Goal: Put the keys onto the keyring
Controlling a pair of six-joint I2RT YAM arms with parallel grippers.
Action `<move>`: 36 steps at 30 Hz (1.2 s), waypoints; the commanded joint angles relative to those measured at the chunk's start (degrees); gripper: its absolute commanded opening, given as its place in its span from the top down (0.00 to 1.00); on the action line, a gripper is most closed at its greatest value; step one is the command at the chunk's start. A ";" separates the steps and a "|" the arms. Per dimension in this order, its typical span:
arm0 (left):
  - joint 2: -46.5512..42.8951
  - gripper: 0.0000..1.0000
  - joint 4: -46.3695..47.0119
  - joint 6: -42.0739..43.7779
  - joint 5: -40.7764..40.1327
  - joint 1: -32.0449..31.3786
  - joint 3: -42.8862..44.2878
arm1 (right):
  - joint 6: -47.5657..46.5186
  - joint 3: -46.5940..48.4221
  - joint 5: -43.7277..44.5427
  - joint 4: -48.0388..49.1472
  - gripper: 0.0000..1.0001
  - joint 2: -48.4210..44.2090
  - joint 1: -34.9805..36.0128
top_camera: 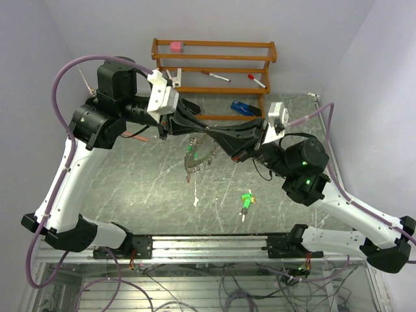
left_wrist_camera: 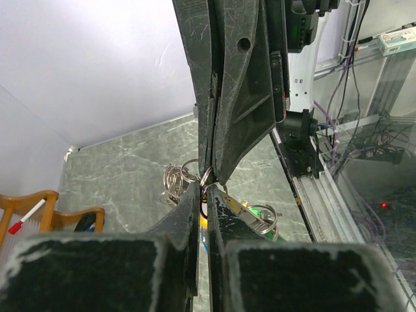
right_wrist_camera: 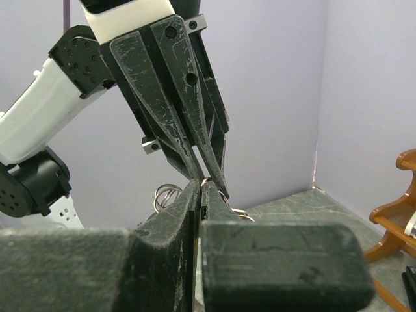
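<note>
The keyring (top_camera: pixel 197 155), a pale ring strung with small keys, hangs above the table under the point where both grippers meet. My left gripper (top_camera: pixel 208 129) comes in from the left and is shut on a small silver loop at the ring's top (left_wrist_camera: pixel 205 177). The right gripper (top_camera: pixel 218 132) faces it tip to tip, shut on the same loop (right_wrist_camera: pixel 207 181). A yellow piece (left_wrist_camera: pixel 205 220) shows between the left jaws. Wire coils (left_wrist_camera: pixel 173 179) hang beside the tips. A green key (top_camera: pixel 246 201) lies on the table, apart from both grippers.
A wooden rack (top_camera: pixel 214 65) stands at the back with two red-capped pens (top_camera: pixel 216 77) and a pink block (top_camera: pixel 176 46). A blue object (top_camera: pixel 242 107) lies within its frame. A small pale item (top_camera: pixel 195 203) rests left of the green key.
</note>
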 commanded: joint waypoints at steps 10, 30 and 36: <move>-0.94 0.93 0.56 -0.67 1.51 -0.11 -0.75 | -0.23 2.74 2.30 0.02 0.94 -1.74 0.21; -0.58 0.93 -13.85 13.03 -2.59 -0.20 -1.00 | -8.63 32.50 0.71 -53.14 0.69 8.39 0.13; -0.76 0.93 -14.18 12.73 -0.84 -0.26 -1.08 | -14.56 34.49 -1.54 -62.29 0.69 10.56 0.18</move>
